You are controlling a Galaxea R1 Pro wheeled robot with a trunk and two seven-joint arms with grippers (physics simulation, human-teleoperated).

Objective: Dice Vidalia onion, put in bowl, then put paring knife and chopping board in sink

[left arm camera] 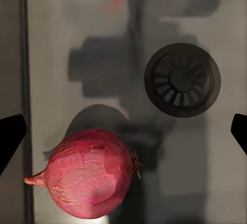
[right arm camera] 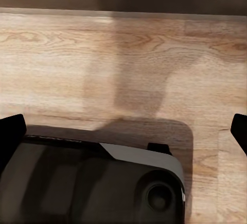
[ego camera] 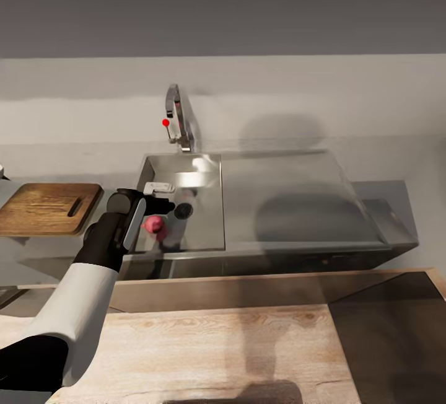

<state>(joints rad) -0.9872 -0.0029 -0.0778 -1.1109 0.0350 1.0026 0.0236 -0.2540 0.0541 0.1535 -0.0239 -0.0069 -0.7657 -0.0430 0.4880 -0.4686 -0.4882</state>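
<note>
The Vidalia onion [left arm camera: 90, 172], pink-red with a papery skin, lies on the floor of the sink basin [ego camera: 207, 230] near its front left corner, also seen as a pink ball [ego camera: 153, 224]. My left gripper [ego camera: 166, 207] hangs over the basin above the onion and the round drain [left arm camera: 182, 80]. It is open [left arm camera: 123, 134], its fingertips [left arm camera: 10, 139] wide apart, the onion below and between them, untouched. The chopping board [ego camera: 49, 207] lies on the countertop [ego camera: 384, 159] left of the sink. My right gripper [right arm camera: 123, 134] is open over wooden flooring. The paring knife and bowl are out of view.
The chrome tap [ego camera: 176, 116] with its red knob stands behind the basin. A flat drainboard [ego camera: 291, 199] stretches to the right. A small pale object [ego camera: 159, 188] sits by the basin's back left. The robot's dark base [right arm camera: 92, 183] lies under the right gripper.
</note>
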